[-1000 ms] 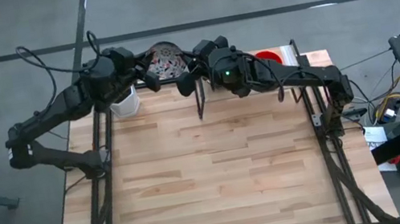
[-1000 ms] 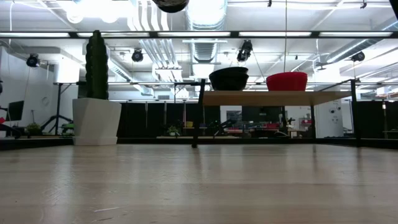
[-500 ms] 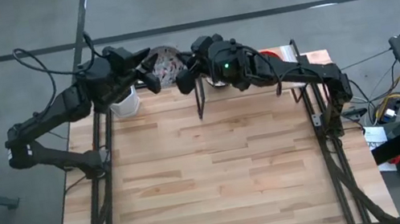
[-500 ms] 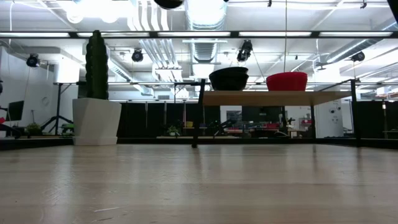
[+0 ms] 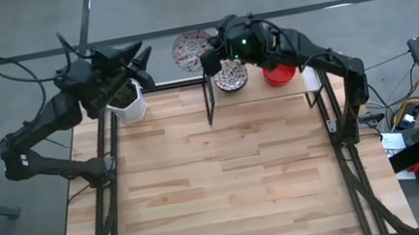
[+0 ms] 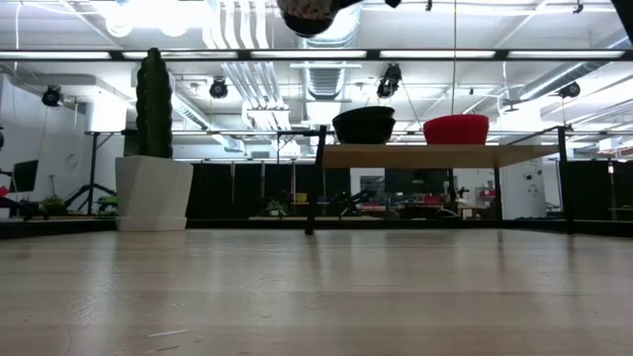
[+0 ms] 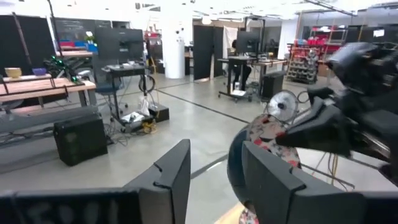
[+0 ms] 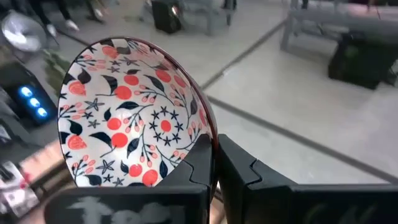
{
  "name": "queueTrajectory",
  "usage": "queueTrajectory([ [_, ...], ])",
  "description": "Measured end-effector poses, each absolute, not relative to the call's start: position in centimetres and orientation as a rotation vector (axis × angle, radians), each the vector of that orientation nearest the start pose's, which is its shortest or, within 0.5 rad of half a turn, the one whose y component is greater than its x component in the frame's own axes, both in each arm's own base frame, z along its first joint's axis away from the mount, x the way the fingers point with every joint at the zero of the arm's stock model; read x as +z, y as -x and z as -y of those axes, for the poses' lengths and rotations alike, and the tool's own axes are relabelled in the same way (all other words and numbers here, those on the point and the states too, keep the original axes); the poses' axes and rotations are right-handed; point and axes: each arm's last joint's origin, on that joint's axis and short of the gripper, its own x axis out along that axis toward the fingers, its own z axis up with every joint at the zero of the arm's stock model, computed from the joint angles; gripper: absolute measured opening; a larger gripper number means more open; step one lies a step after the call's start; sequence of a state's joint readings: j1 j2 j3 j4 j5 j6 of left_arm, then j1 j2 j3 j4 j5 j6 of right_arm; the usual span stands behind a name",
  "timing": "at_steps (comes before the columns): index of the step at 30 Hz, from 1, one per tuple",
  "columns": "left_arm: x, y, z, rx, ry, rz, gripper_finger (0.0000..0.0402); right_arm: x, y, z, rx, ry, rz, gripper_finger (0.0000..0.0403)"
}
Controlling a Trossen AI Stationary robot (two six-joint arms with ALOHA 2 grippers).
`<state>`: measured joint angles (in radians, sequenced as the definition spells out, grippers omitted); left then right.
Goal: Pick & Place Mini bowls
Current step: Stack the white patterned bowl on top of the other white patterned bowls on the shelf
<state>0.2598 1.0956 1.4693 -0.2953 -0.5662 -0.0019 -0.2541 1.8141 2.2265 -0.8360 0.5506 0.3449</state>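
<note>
Holding a floral bowl (image 8: 134,118) by its rim, the right gripper (image 5: 207,51) sits top centre of the high view, fingers pinched tight on the edge; the bowl (image 5: 191,49) hangs past the table's far edge, over the floor. We see the left gripper (image 5: 138,60) at upper left, fingers spread and empty, above the white cactus pot (image 5: 130,107). Another floral bowl (image 5: 230,76) and a red bowl (image 5: 277,74) rest on the raised shelf (image 5: 328,59) right of centre. Next, we judge, the carried bowl goes to that shelf. We'd keep it level, since a rim pinch can pivot. We'd bring it in over the table, lower it onto the other floral bowl, and release only once seated. We'd keep the left arm clear.
</note>
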Motion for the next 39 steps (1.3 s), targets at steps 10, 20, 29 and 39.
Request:
queueTrajectory([
  [10,49.6,-17.4,-6.1,0.786,0.077,0.136,0.0138,47.2,-31.4,14.6,-0.89,-0.442,-0.467,0.0008],
  [20,49.4,-17.3,-6.1,0.77,0.089,0.117,0.0138,44.4,-29.3,18.4,-0.775,-0.698,-0.663,0.0008],
  [29,49.3,-17.3,-6.1,0.768,0.111,0.111,0.0138,40.8,-28.7,19.8,-0.767,-0.833,-0.828,0.0008],
  [39,49.2,-17.3,-6.1,0.768,0.112,0.107,0.0138,37.6,-28.9,20.8,-0.803,-0.849,-0.911,0.0008],
])
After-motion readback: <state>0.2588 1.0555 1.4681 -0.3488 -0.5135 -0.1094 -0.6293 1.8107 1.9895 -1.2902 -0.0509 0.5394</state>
